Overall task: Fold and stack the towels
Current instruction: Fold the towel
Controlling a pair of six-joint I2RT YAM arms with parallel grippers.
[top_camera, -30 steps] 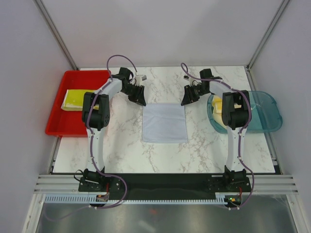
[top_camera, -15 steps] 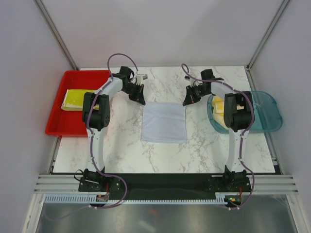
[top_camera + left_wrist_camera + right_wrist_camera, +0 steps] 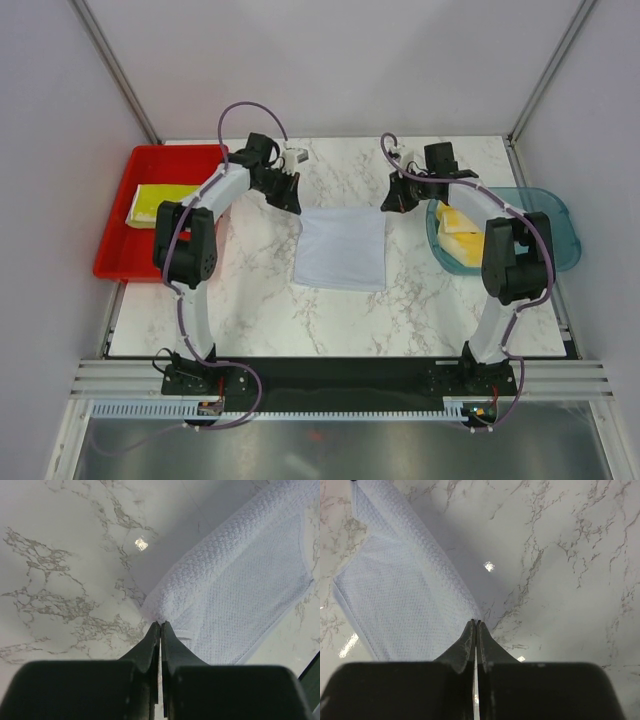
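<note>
Folding seems begun: left end effector (image 3: 160,626) and right end effector (image 3: 476,624) each pinch a corner of the white-grey towel (image 3: 342,250); next, I'd judge, both corners must lift and travel together to the edge opposite them.

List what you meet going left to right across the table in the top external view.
The red tray holding a folded yellow towel → left pincer → white towel, its two far corners pinched by the pincers → right pincer → teal bin holding yellow towels.
</note>
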